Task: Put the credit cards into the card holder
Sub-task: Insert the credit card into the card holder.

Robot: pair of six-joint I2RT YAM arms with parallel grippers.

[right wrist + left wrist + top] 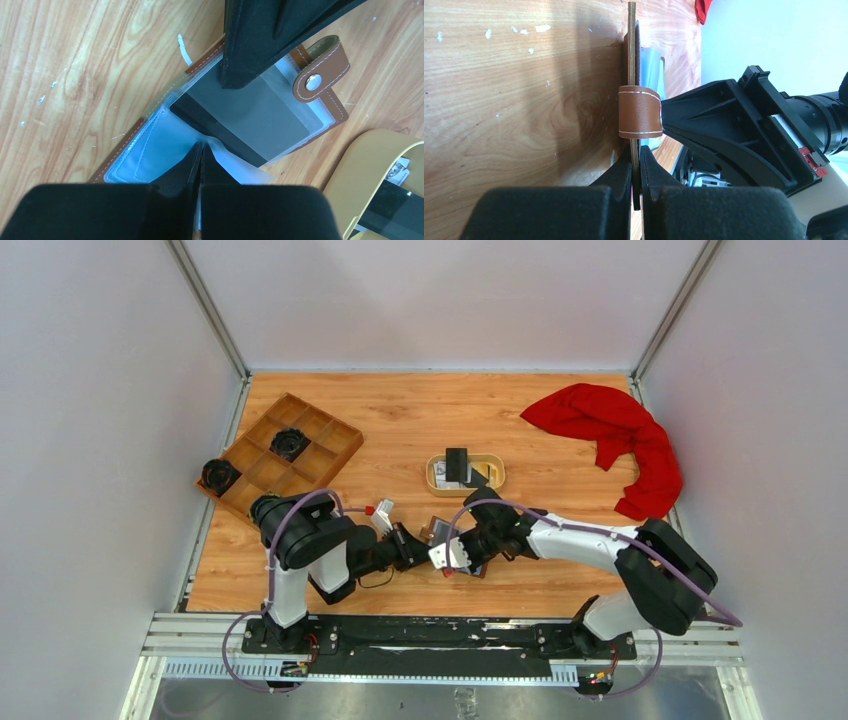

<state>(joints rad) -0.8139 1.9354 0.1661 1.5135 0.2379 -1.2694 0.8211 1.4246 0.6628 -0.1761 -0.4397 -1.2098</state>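
Card holder, brown leather-like, folding, with clear plastic pockets (pixel 145 145): lies opened out on the wooden table (pixel 400 420), between the two grippers and near the oval tan dish (pixel 433 478). Left gripper (pixel 635 156): clenched on the edge of one brown cover, presumably so that the card holder stays spread and cannot slide when something is pushed into it. Right gripper (pixel 201 147): fingers pressed together at the trailing edge of a black credit card (pixel 240 117), which sits partly under a frosted pocket. The card's edge appears to lie just beyond the fingertips, not between them, though the pocket lip may be caught. Judged step: feeding this card home, while the remaining credit cards (pixel 457 460) wait in the dish. Right wrist view alone shows the pocket interior, how far the card is in, and the snap on the strap (pixel 322 70). Left wrist view alone shows the cover edge-on, a thin line between the fingers, with the strap looped over it. Top view gives layout only: wooden compartment tray (pixel 262 472) at left, red cloth (pixel 620 430) at right, holder largely masked by the grippers.
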